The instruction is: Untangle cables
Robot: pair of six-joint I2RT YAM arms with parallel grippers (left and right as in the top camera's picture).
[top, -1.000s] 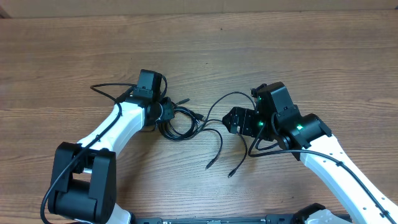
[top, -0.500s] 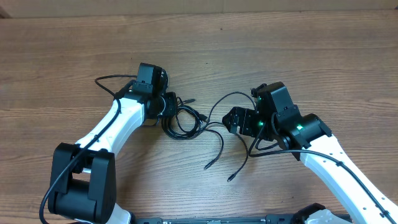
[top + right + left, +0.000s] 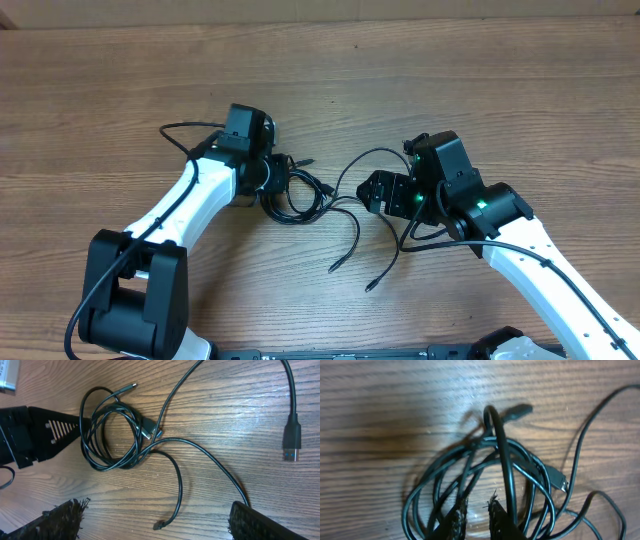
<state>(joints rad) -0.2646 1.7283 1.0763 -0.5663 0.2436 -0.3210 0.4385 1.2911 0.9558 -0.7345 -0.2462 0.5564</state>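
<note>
The wooden tabletop point(image 3: 480, 80) carries everything. The right pincer point(image 3: 159, 507) is spread wide. The left pincer point(image 3: 476, 510) has its tips nearly together; whether they pinch a strand, I cannot tell. The cables point(image 3: 296, 196) lie coiled mid-tabletop, between both.

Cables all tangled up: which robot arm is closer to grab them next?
Probably left. The left claw is right over the coiled thin black cables; the right claw hangs open beside it.
</note>
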